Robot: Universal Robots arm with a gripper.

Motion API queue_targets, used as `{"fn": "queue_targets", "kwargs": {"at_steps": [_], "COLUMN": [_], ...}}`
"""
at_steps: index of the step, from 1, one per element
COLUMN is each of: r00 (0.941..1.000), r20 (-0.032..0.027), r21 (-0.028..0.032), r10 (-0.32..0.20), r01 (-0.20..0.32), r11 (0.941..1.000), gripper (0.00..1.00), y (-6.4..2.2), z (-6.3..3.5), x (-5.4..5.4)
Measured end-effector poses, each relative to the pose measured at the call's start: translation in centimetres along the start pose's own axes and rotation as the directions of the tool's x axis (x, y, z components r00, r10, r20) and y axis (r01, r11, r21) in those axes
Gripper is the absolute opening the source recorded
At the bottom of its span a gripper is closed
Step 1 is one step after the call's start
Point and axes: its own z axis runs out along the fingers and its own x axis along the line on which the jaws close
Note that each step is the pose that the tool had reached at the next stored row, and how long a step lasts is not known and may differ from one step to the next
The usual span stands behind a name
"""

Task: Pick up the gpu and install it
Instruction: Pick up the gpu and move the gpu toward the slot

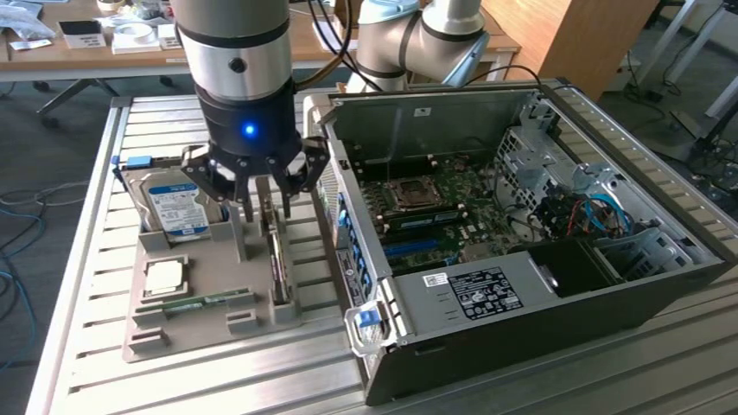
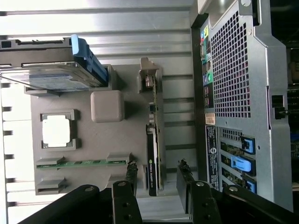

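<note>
Pick step: gripper (image 1: pixel 263 206) hangs over the gpu (image 1: pixel 276 259), jaws part open, nothing held. The card stands on edge in the grey parts tray (image 1: pixel 190 333) beside the PC case (image 1: pixel 519 294). A clean grab likely needs fingers squared across the thin board.

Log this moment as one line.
gripper: open, over gpu | gpu: on edge in tray, not held | case: side open, beside tray
</note>
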Motion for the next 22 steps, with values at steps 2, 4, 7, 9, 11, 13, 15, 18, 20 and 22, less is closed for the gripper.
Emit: {"fn": "queue_targets", "kwargs": {"at_steps": [2, 4, 7, 9, 11, 13, 15, 18, 20, 22], "r00": [1.0000, 1.0000, 1.0000, 1.0000, 1.0000, 1.0000, 1.0000, 1.0000, 1.0000, 1.0000], "r20": [-0.0001, -0.0005, -0.0006, -0.0008, -0.0008, -0.0008, -0.0008, -0.0008, -0.0009, -0.0008], "r21": [-0.0010, -0.0044, -0.0100, -0.0100, -0.0101, -0.0102, -0.0102, -0.0101, -0.0108, -0.0154], "r10": [0.000, 0.000, 0.000, 0.000, 0.000, 0.000, 0.000, 0.000, 0.000, 0.000], "r01": [0.000, 0.000, 0.000, 0.000, 0.000, 0.000, 0.000, 0.000, 0.000, 0.000], "r11": [1.0000, 1.0000, 0.9999, 0.9999, 0.9999, 0.9999, 0.9999, 0.9999, 0.9999, 0.9999], "gripper": [0.47, 0.47, 0.47, 0.47, 0.47, 0.47, 0.47, 0.47, 0.47, 0.47], "y": [-0.01, -0.02, -0.03, -0.03, -0.04, -0.04, -0.04, -0.04, -0.04, -0.05], "z": [0.14, 0.22, 0.39, 0.41, 0.42, 0.42, 0.42, 0.42, 0.44, 0.61], "x": [0.00, 0.00, 0.01, 0.01, 0.01, 0.01, 0.01, 0.01, 0.01, 0.01]}}
